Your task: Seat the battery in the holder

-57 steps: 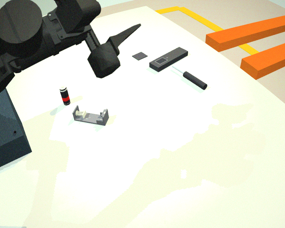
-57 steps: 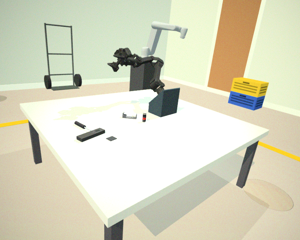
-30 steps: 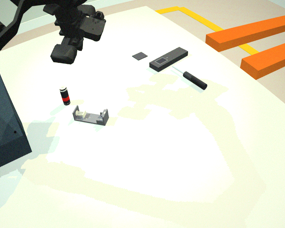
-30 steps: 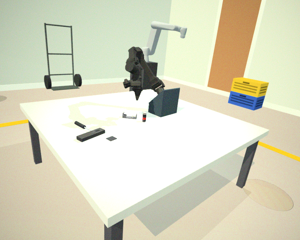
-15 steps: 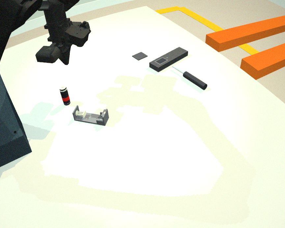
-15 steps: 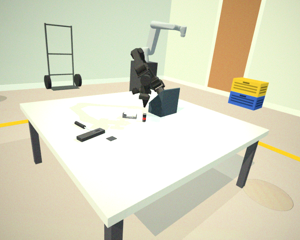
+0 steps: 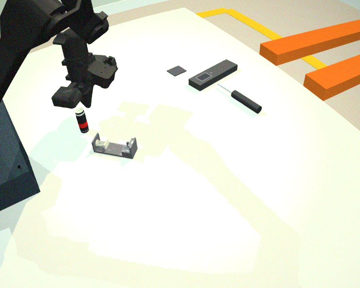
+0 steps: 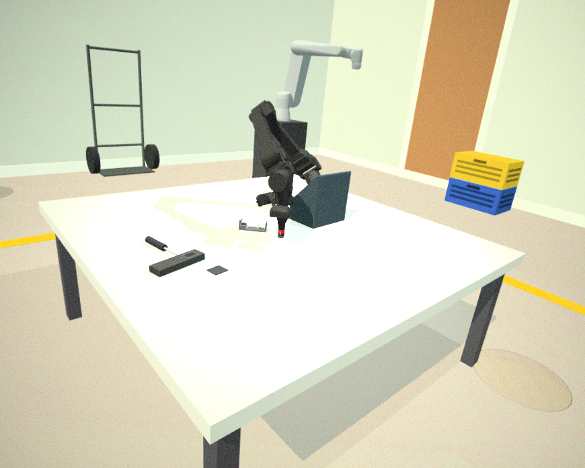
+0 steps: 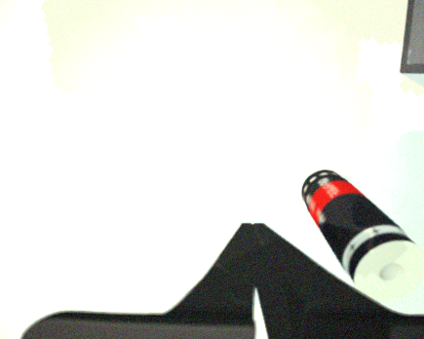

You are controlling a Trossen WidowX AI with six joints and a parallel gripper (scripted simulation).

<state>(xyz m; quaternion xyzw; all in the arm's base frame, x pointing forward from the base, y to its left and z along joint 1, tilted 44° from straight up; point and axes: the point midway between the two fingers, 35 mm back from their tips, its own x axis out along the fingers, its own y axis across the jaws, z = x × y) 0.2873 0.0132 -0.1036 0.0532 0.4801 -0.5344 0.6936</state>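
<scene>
The black parallel-jaw gripper (image 7: 87,105) hung with its fingers pressed together to a single point and nothing between them, in the upper left of the top view. The black cylindrical battery with a red band and white end (image 7: 82,121) stood upright on the white table (image 8: 333,282), just below and slightly left of the fingertips in that view. In the wrist view the battery (image 9: 361,234) sat at the lower right, beside the closed fingers rather than under them, its long axis pointing up toward the camera and the white end with its small central bump facing the lens. Whether the tips touched it could not be told.

The grey plastic battery holder with a coil spring (image 7: 114,147) lay open and unfilled just right of and below the battery in the top view, spring end nearer the battery. A grasp would seem to need the fingers spread and shifted sideways over the cylinder, which then has to be laid down lengthwise.

Small white marks ringed the battery near the red band, too blurred to read; no brand or writing was legible elsewhere
</scene>
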